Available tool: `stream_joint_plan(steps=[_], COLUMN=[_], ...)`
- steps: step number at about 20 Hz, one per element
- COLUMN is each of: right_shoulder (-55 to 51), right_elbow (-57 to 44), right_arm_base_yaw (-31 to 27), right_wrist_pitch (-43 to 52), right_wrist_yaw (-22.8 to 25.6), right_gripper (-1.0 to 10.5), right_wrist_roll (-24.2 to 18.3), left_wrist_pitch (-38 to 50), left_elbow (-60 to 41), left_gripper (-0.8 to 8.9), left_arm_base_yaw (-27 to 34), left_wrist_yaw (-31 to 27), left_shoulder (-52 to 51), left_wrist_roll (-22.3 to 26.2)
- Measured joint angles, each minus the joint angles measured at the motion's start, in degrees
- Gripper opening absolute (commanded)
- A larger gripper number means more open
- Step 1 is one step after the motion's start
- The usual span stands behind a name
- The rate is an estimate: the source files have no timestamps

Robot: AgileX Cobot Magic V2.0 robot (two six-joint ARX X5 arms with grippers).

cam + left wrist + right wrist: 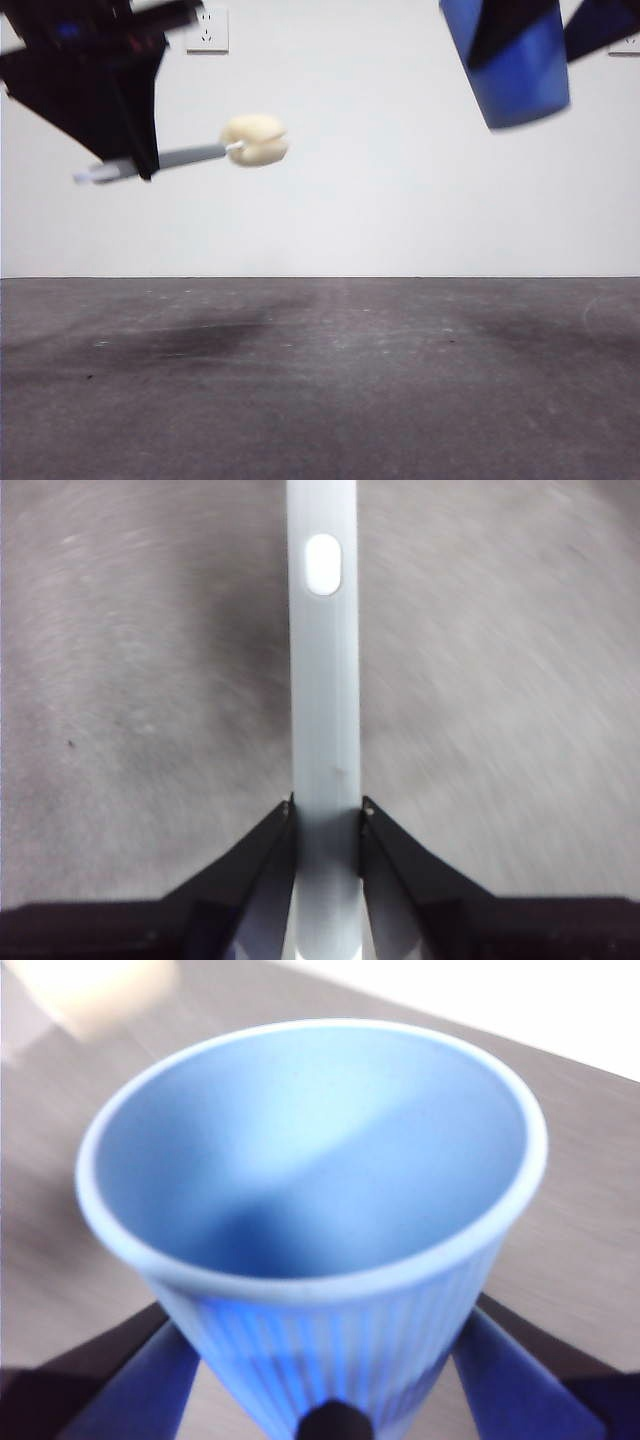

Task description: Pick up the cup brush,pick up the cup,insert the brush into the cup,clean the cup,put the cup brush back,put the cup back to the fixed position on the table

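My left gripper point(125, 165) is shut on the cup brush point(200, 152) and holds it high above the table point(320, 380) at the left, handle nearly level, cream sponge head point(256, 139) pointing right. In the left wrist view the jaws clamp the pale handle point(324, 680). My right gripper point(520, 35) is shut on the blue ribbed cup point(512, 65), held high at the upper right and tilted. In the right wrist view the cup point(320, 1160) is seen from its open mouth and is empty inside. Brush and cup are well apart.
A white wall stands behind the table, with a socket plate point(207, 30) at the upper left. A blurred cream shape point(90, 990) shows in a corner of the right wrist view.
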Motion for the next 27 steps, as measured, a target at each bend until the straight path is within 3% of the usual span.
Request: stream_joint_plan(steps=[4, 12, 23, 24, 27], right_shoulder=[-3.45, -4.2, -4.2, -4.2, -4.2], right_elbow=[0.0, 0.0, 0.0, 0.0, 0.0], right_arm_base_yaw=[0.02, 0.0, 0.0, 0.0, 0.0], right_wrist_pitch=[0.98, 0.02, -1.29, -1.29, -1.31], right_wrist_yaw=[-4.11, -4.46, -4.46, -4.46, -4.46], right_gripper=[-0.1, -0.1, -0.1, -0.1, -0.1], right_wrist_roll=[4.26, 5.05, 5.27, 5.38, 5.55], left_wrist_pitch=[7.06, 14.53, 18.6, 18.6, 18.34], left_elbow=[0.0, 0.0, 0.0, 0.0, 0.0], left_gripper=[-0.09, -0.09, -0.03, 0.14, 2.79], left_arm_base_yaw=[0.13, -0.07, -0.07, -0.07, -0.07], left_wrist_yaw=[-0.37, 0.11, -0.11, -0.15, 0.09], left_shoulder=[7.58, 24.11, 27.12, 27.12, 27.12], left_wrist_roll=[-3.61, -6.29, -11.74, -11.98, -12.39])
